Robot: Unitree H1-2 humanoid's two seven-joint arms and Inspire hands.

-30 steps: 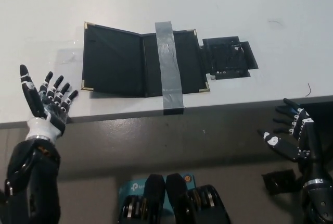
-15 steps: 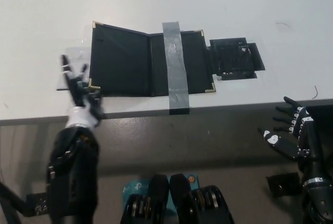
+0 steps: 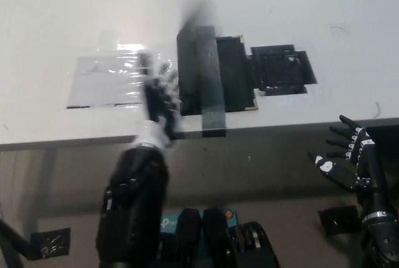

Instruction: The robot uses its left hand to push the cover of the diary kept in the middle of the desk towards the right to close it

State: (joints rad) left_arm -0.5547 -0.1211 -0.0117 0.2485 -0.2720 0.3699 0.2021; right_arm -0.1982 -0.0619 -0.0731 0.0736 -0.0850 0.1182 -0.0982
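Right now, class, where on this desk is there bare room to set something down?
Free: the white desk behind the black diary, and its far left beyond the clear plastic sheet. Crowded: the middle, where the left hand meets the diary's cover, and the black holder beside it.

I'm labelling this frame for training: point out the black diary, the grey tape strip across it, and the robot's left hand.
black diary (image 3: 234,71), head view: on its flat right-hand half.
grey tape strip (image 3: 212,103), head view: lower part, near the desk edge.
left hand (image 3: 159,96), head view: middle of the blurred hand.
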